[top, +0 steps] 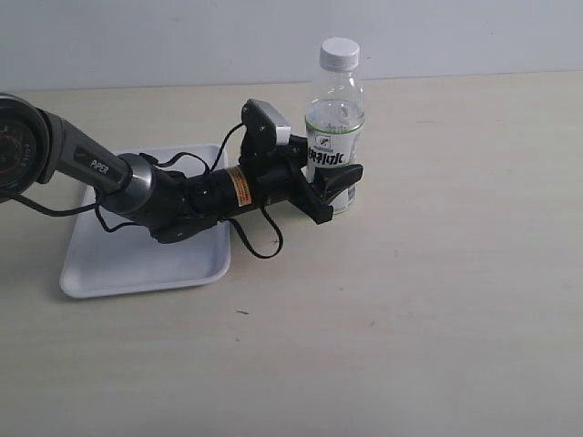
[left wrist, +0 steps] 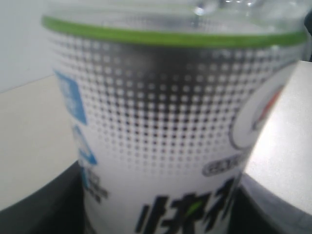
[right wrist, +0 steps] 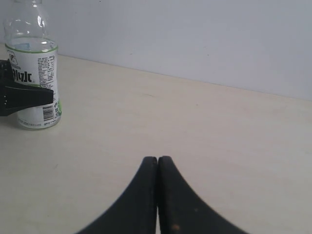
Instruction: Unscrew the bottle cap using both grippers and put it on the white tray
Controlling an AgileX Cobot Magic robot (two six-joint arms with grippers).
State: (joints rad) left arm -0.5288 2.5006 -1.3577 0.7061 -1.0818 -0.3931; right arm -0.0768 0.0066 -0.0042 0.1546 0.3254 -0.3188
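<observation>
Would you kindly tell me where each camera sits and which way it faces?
Exterior: raised, looking down across the table to the wall; left arm over the tray, left gripper around the bottle.
Left wrist: on the left arm, close against the bottle's label; dark jaws either side.
Right wrist: low over the table, facing the wall; right gripper shut in front.
Shared: all show the bottle.

We are getting the bottle (left wrist: 161, 122) clearly in the exterior view, its top well inside the edge; the arm (top: 173, 191) is covering part of the tray (top: 127, 269).
</observation>
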